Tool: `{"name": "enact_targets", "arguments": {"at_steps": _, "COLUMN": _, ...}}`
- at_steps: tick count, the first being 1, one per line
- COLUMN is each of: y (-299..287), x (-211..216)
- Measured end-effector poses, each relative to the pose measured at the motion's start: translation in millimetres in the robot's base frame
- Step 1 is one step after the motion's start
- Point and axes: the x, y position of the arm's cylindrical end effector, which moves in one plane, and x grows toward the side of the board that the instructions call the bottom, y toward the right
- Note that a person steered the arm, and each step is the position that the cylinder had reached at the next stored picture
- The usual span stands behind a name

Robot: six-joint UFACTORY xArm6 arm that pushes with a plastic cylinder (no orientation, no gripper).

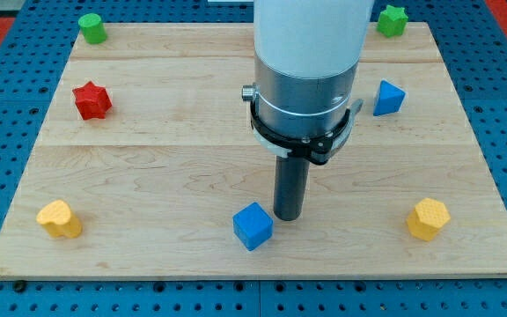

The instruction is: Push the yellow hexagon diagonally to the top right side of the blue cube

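The yellow hexagon lies near the view's bottom right of the wooden board. The blue cube sits at the bottom centre. My tip stands just right of the blue cube, almost touching its upper right corner, and far left of the yellow hexagon. The arm's white and grey body hangs above the tip and hides part of the board's middle.
A yellow heart-like block lies at the bottom left. A red star sits at the left. A green cylinder is at the top left, a green star at the top right, a blue triangular block at the right.
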Motion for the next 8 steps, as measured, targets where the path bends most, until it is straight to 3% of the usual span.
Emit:
{"name": "enact_targets", "arguments": {"at_steps": 2, "y": 28.1, "x": -7.8}}
{"name": "enact_targets", "arguments": {"at_steps": 4, "y": 51.0, "x": 33.1}}
{"name": "enact_targets", "arguments": {"at_steps": 6, "y": 150.7, "x": 60.0}}
{"name": "enact_targets", "arguments": {"at_steps": 8, "y": 185.6, "x": 53.7}}
